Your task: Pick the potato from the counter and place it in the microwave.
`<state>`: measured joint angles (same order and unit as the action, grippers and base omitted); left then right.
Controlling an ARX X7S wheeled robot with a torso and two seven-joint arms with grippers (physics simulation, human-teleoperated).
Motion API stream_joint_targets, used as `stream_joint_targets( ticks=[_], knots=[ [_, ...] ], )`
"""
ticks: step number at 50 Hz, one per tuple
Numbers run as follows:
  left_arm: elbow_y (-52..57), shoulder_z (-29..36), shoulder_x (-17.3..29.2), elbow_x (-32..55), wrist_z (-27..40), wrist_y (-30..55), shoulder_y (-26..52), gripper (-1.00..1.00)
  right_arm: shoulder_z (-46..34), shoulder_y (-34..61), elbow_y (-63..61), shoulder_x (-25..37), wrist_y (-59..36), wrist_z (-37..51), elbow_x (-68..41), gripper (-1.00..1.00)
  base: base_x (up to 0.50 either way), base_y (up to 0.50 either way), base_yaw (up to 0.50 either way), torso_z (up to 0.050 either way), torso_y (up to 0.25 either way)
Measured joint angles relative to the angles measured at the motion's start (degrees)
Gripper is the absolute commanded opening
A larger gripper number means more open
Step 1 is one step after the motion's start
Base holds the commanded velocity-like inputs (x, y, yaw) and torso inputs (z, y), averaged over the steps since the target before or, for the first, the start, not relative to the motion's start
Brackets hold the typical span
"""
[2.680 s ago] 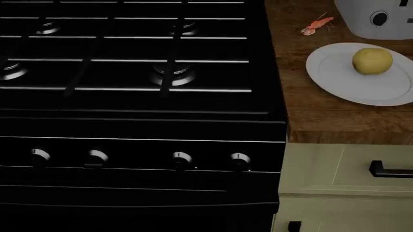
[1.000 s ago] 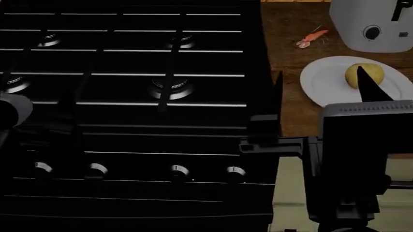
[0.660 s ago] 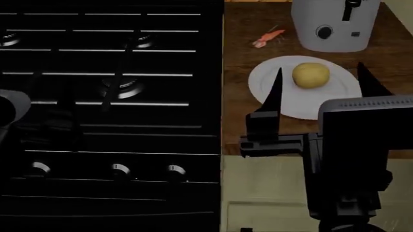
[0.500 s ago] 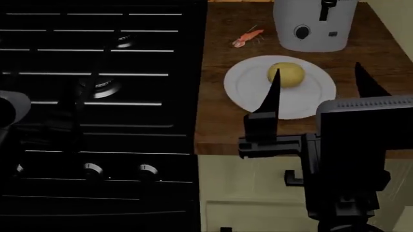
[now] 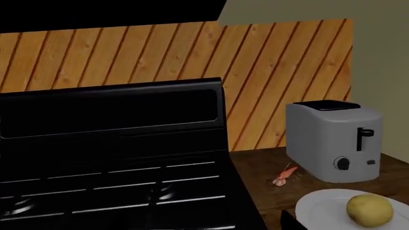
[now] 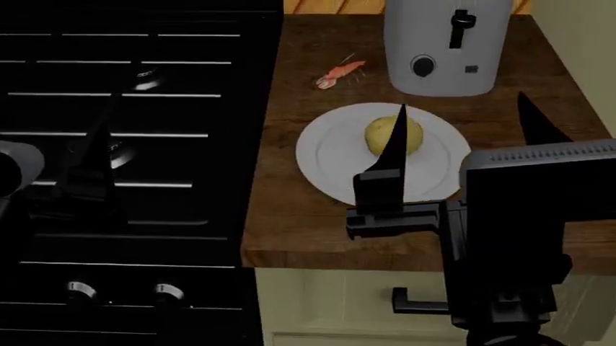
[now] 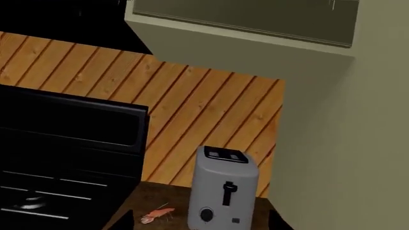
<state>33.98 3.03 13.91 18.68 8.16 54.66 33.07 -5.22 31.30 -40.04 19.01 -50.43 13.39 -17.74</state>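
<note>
**Counter inventory: one potato on one plate, right gripper spread above it**

- Potato: one, yellowish-tan, oval. It lies on the plate, just beyond the right gripper's left fingertip, which overlaps it in the head view. Contact cannot be told. Also seen in the left wrist view.
- Plate: one, round, white, resting on the counter under the right gripper's left finger.
- Counter: one dark wood-grain slab, running from the stove edge to the wall on the right.
- Right gripper: one, its two dark pointed fingers spread wide, nothing between them. The left finger stands over the plate, the right finger over bare counter beside the plate.
- Left gripper: only part of the left arm shows at the head view's edge, over the stove; finger spacing cannot be told.
- Shrimp: one, small, pink-orange, on the counter beyond the plate, well ahead of the right gripper.
- Toaster: one, grey, with one lever and one dial, beyond the potato.
- Stove: one, black; two knobs visible at its front.
- Cabinet handle: one, black, below the right gripper.
</note>
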Motion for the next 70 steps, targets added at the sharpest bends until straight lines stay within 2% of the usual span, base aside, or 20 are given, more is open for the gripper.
stream_joint_targets(
  ticks=[36,53,62,70],
  knots=[
    [1.07,-0.11,0.95,1.2,0.8,-0.06,0.01,1.0,-0.1,-0.2,-1.25,0.41,-0.46,0.55,-1.38,1.0,0.5,0.0,0.0,0.0,0.0],
    [1.21,-0.04,1.36,1.62,1.11,-0.4,-0.1,1.0,-0.51,0.26,-2.47,1.21,-1.38,0.71,-1.91,1.0,0.0,0.0,0.0,0.0,0.001],
    [0.92,0.51,1.27,1.67,1.28,-0.87,-0.07,1.0,-0.75,6.13,-6.73,6.93,-10.14,-1.7,-4.33,1.0,0.0,0.0,0.0,0.0,0.0],
    [-0.04,1.38,1.05,1.55,1.32,-1.79,0.05,1.0,-2.62,19.41,-9.5,15.83,-23.17,-9.83,-10.83,1.0,0.0,0.0,0.0,0.0,0.0]
  ],
)
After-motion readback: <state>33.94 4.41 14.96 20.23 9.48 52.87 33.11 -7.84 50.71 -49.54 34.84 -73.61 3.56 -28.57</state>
